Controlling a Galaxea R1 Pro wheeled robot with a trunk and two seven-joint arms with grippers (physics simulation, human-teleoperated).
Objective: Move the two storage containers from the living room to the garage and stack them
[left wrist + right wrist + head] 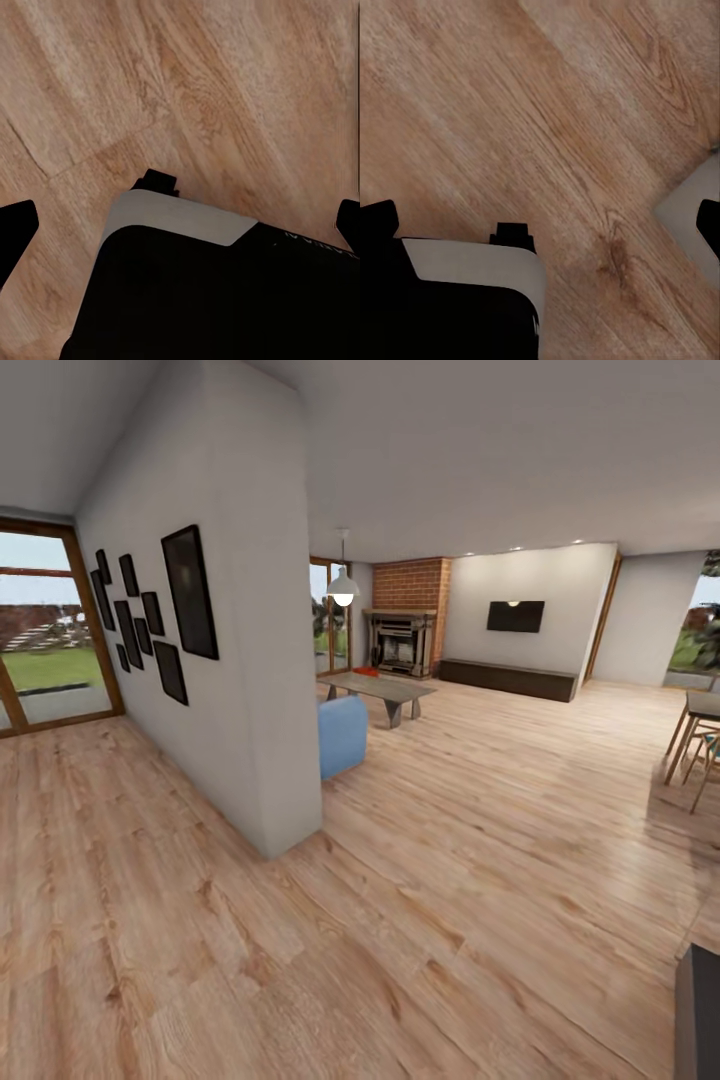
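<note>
The head view looks across the living room (480, 780), with its light wood-plank flooring (450, 920). One white partition wall (240, 660) carries eight dark picture frames (189, 592). Behind it shows one corner of a blue sofa (343, 735). One low grey bench (378, 690) stands before the red-brick fireplace (410, 615), and something small and orange-red (366, 672) lies on its far end; whether it is one storage container or two cannot be told at this range. One pendant lamp (343, 588) hangs above, and one dark television (516, 616) is on the far wall.

The left end effector (180, 225) is released, its two black fingertips (16, 225) wide apart over bare planks. The right end effector (547, 225) is likewise spread and grasps nothing.
</note>
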